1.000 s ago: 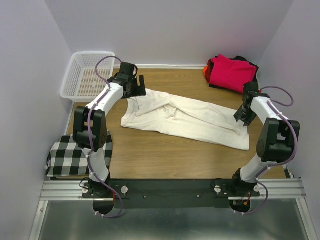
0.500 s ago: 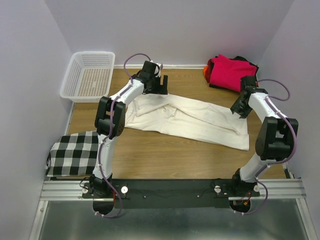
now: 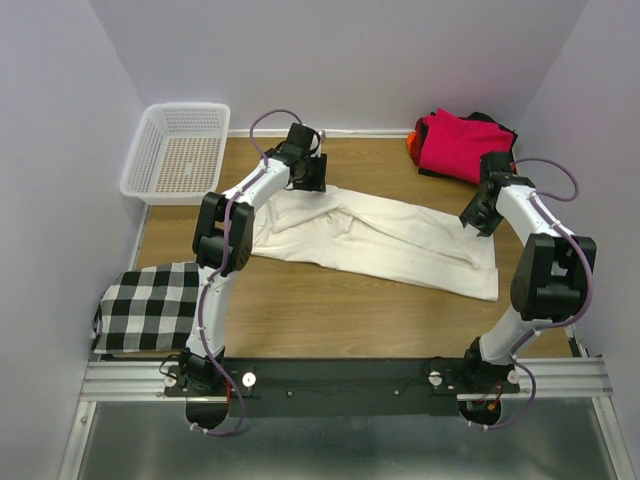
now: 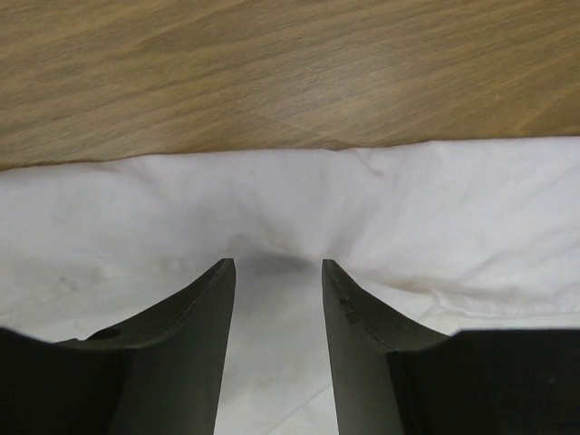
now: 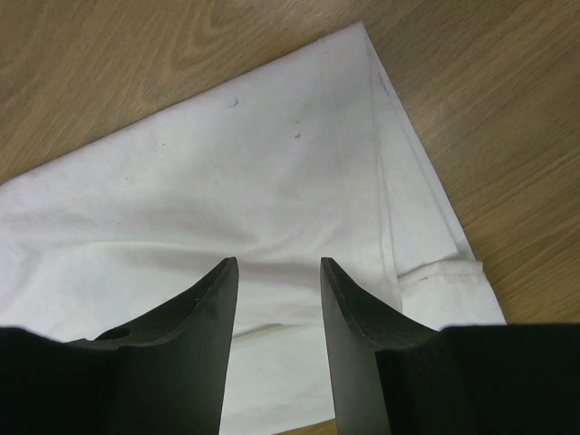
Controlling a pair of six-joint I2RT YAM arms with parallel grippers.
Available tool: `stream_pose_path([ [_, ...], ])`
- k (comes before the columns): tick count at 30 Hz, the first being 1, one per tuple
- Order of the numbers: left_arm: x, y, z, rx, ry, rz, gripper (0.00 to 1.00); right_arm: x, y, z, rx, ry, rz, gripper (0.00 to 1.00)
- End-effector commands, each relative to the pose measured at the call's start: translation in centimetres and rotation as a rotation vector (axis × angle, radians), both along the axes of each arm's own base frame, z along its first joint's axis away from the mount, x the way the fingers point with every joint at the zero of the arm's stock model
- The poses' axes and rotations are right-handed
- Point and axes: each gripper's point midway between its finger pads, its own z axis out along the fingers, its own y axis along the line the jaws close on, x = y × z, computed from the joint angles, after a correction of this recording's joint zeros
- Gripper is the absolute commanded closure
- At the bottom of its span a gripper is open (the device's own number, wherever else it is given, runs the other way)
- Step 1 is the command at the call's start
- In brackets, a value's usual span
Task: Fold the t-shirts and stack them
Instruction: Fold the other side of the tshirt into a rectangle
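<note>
Cream t-shirt (image 3: pixel 370 240) lies flat on the wooden table (image 3: pixel 330 320). Its long axis slants from the upper left of the overhead view's middle down to the lower right, with the rumpled, wider end at upper left and the straight-cut end at lower right. My left claw (image 4: pixel 276 272) has its fingers apart, low over the shirt's far edge near the upper-left end. My right claw (image 5: pixel 276 267) is spread too, over the cloth near its right-hand corner. Red shirt (image 3: pixel 462 145) tops a folded pile at upper right, apart from the cream one.
</note>
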Motion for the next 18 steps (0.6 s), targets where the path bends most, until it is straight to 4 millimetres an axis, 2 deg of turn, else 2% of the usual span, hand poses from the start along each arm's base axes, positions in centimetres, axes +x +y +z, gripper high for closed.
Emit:
stream_pose_path([
  [1,-1.0,0.0,-1.8,0.046,0.041,-0.010,0.48,0.0,0.4,-0.5,0.015,0.005,0.004,0.51],
  [8,-1.0,0.1,-3.0,0.074,0.052,0.000,0.48,-0.1,0.5,-0.4,0.021,0.001,0.006,0.51],
  [18,1.0,0.6,-3.3,0.123,0.017,0.047,0.49,-0.3,0.6,-0.1,0.021,-0.006,0.017,0.51],
])
